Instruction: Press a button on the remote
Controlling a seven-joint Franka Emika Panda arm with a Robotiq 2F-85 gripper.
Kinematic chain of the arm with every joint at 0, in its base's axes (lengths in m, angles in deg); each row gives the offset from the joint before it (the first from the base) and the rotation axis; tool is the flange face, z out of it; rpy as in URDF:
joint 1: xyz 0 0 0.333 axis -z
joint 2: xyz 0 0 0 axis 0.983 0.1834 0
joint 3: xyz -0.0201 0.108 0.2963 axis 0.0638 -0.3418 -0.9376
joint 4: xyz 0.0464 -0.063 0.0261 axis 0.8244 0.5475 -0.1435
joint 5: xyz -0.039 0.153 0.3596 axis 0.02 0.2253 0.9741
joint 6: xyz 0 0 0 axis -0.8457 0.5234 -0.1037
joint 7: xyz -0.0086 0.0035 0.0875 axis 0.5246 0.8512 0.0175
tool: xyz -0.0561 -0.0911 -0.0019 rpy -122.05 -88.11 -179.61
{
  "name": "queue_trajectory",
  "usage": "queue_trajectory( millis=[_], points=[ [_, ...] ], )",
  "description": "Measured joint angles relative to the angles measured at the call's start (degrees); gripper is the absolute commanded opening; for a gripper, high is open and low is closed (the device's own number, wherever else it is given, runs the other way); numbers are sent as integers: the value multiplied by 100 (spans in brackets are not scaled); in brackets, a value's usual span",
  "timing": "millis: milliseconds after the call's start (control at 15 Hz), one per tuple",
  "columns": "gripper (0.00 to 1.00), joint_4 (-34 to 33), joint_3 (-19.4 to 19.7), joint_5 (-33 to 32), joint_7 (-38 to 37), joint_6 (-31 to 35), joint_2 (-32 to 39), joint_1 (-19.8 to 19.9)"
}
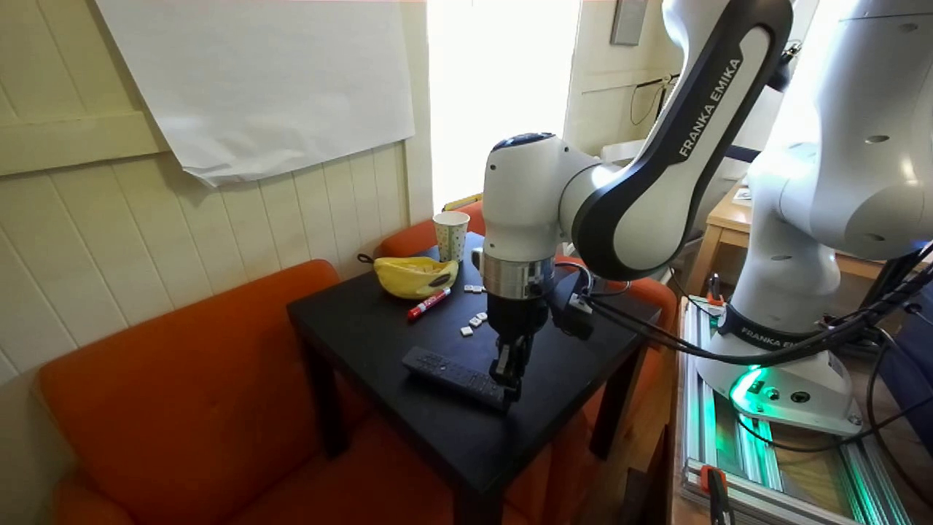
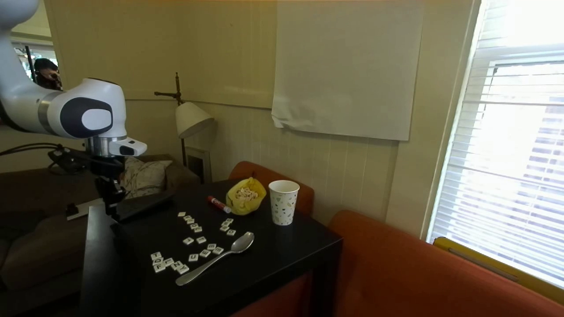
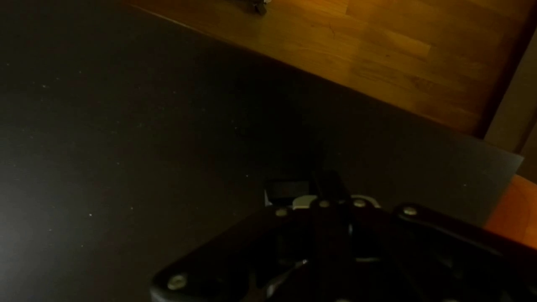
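Where the remote [image 1: 452,373] is: flat on the black table [image 1: 350,313], buttons up, on the near side in an exterior view, its right-hand end right by the gripper [image 1: 513,390].
Gripper: fingers [image 3: 331,184] pinched together and aimed down at that end; honestly can't tell if they're touching the remote or just above it.
Wrist cam: super dim, mostly dark table with wooden floor [image 3: 390,54] past the far edge.
Letter tiles [image 2: 205,253]: a bunch of little white ones, scattered left of and beyond the spoon [image 2: 216,260] in an exterior view.
Spoon: metal, handle toward the near left, bowl toward the far right.
Banana pouch [image 1: 415,278]: yellow, pale bits inside, far side of the table in both exterior views.
Marker [image 1: 428,305]: red, lying just beside the pouch.
Paper cup [image 2: 283,206]: speckled, upright, right of the pouch in both exterior views.
Backdrop: orange sofa [image 1: 204,386], big white sheet [image 1: 277,80] on the panelled wall [image 1: 255,226], bright window [image 2: 506,145] on the right in an exterior view.
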Motion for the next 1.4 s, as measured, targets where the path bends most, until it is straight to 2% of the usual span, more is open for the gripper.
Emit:
queue_trajectory(
  millis=[667,1400],
  points=[
    [0,-34,0,-507,-649,5,-1,-4],
    [0,-72,0,-626,-759,-6,0,-40]
  ],
)
